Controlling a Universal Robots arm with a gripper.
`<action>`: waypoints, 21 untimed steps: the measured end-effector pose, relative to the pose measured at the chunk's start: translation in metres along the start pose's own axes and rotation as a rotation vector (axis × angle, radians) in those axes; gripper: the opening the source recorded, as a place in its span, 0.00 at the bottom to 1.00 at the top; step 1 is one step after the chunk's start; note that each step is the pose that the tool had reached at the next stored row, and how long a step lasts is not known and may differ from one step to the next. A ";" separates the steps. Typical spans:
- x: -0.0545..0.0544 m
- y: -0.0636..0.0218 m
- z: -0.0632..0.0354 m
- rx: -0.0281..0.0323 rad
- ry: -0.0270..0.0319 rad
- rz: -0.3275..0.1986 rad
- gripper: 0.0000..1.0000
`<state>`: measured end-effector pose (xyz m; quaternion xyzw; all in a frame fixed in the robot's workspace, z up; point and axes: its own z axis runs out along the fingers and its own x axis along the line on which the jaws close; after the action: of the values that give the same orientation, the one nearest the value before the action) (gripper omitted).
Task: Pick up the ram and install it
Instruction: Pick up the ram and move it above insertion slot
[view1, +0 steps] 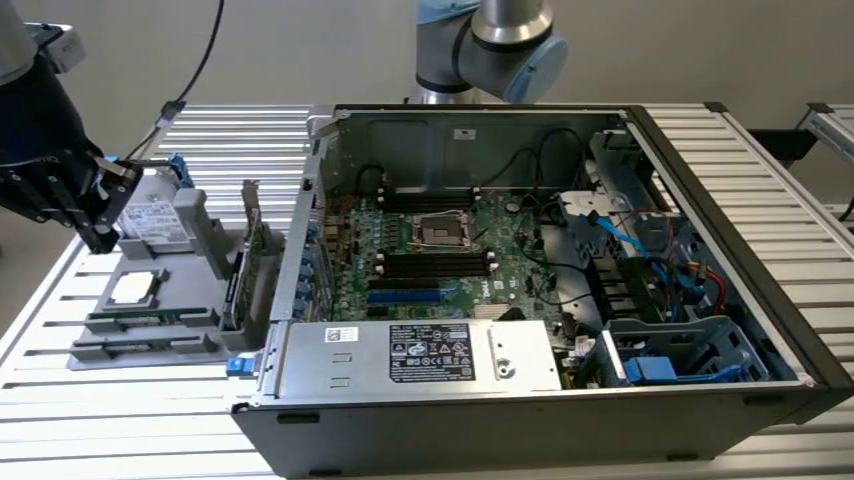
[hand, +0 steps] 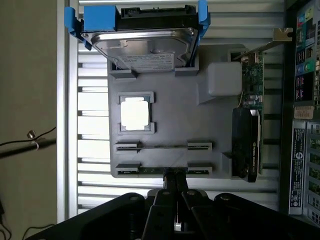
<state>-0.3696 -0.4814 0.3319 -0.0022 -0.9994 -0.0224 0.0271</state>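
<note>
Slatted metal table (view1: 200, 130), plain wall behind. Far on the exterior view's left, gripper (view1: 102, 238) hangs above the grey tray (view1: 200, 290), not touching it as far as can be seen. Fingers (hand: 170, 187) pressed together, nothing between them.

In the wrist view the gripper (hand: 175, 181) tips line up over the middle of the ram stick (hand: 150, 170) in the tray's (hand: 170, 120) outermost slot; contact can't be told. Second ram stick (hand: 162, 146) lies parallel in the next slot, just beside the first. Both flat on edge in their holders, green with end clips. In the exterior view they sit at the tray's near end: ram stick (view1: 140, 348), second ram stick (view1: 144, 322).

Same tray:
- processor (view1: 131, 288), square and silver, in its own recess next to the sticks
- hard drive (view1: 150, 222) with blue side rails at the far end
- graphics card (view1: 247, 270) standing on edge along the side nearest the computer.

Right of the tray: open computer case (view1: 534, 420) lying on its side. Motherboard (view1: 454, 250) visible inside with long black memory slots (view1: 430, 262). Silver power supply (view1: 427, 355) along the near wall. Blue cables (view1: 667, 250) and drive bays toward the exterior view's right. Arm (view1: 487, 45) joints rise behind the case.
</note>
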 end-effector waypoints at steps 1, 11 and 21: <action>0.000 0.0000 0.0000 0.0000 0.0000 0.000 0.10; 0.000 0.0000 0.0003 0.0000 -0.0023 -0.005 0.10; 0.000 -0.0002 0.0038 0.0048 0.0055 -0.186 0.10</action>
<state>-0.3697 -0.4814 0.3281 0.0907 -0.9952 -0.0225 0.0277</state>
